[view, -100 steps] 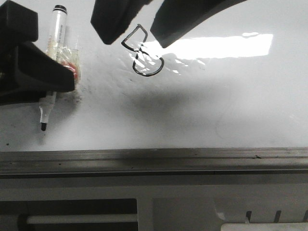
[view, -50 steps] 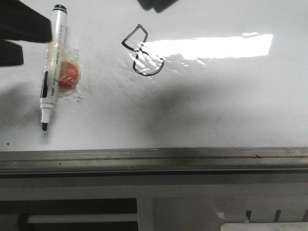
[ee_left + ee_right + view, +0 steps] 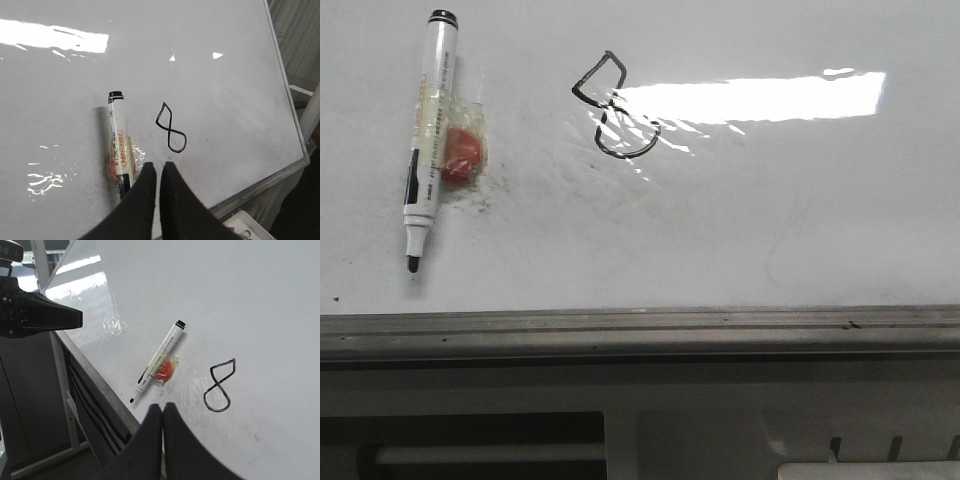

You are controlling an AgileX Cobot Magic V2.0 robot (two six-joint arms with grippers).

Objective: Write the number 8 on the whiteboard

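I see number 8 (image 3: 617,107) drawn on whiteboard (image 3: 800,220) surface, upper centre-left. Marker pen (image 3: 427,137) lies at its 9 o'clock, well apart, uncapped tip toward edge rail (image 3: 640,330). Left gripper (image 3: 159,172) pressed together, empty. Right gripper (image 3: 163,412) likewise.

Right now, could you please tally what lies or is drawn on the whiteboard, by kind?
Marker pen: 1
Red object taped to the pen: 1
Drawn number 8: 1
Total: 3, all on the whiteboard
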